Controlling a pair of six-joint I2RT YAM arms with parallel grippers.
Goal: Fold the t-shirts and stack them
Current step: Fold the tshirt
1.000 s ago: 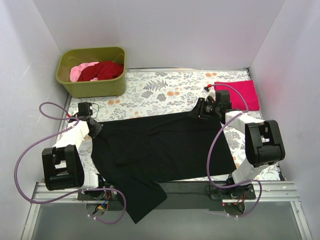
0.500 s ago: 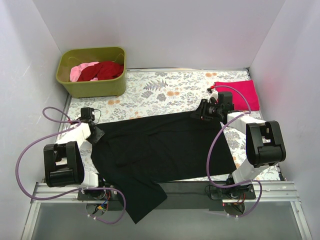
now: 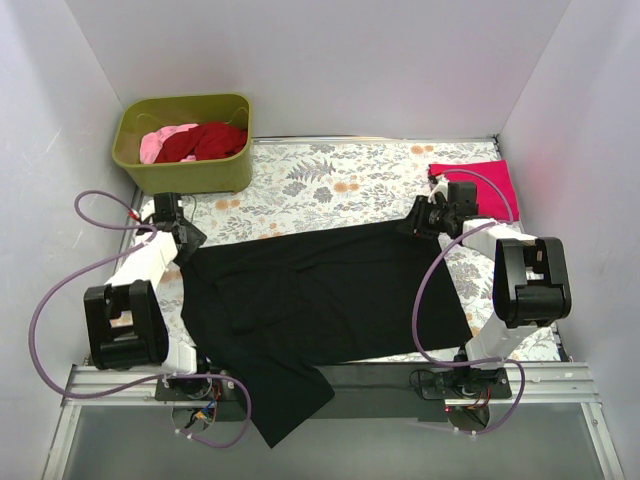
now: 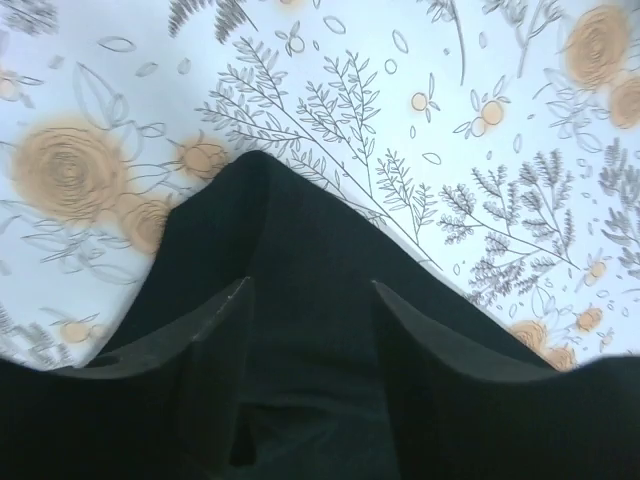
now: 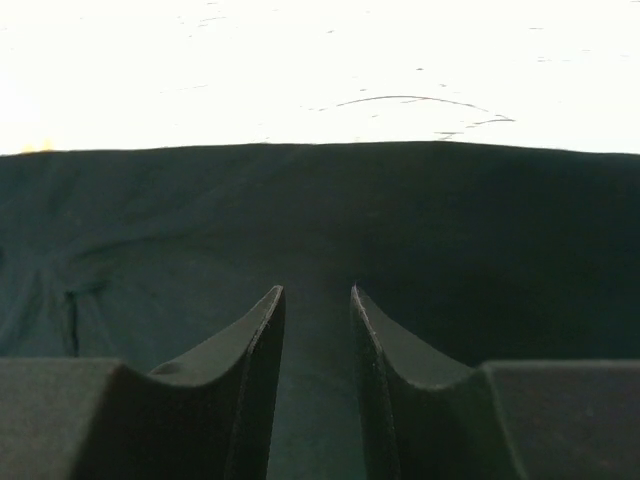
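Across the centre of the top view the black t-shirt point(image 3: 330, 290) lies spread on the table point(image 3: 320, 180), 1 part trailing past the lower edge. The wrist views and the top view show the fingers. The left pincer point(image 4: 310, 290) is spread over a cloth corner. The right pincer point(image 5: 317, 292) is narrowly parted, and I cannot tell its grip.
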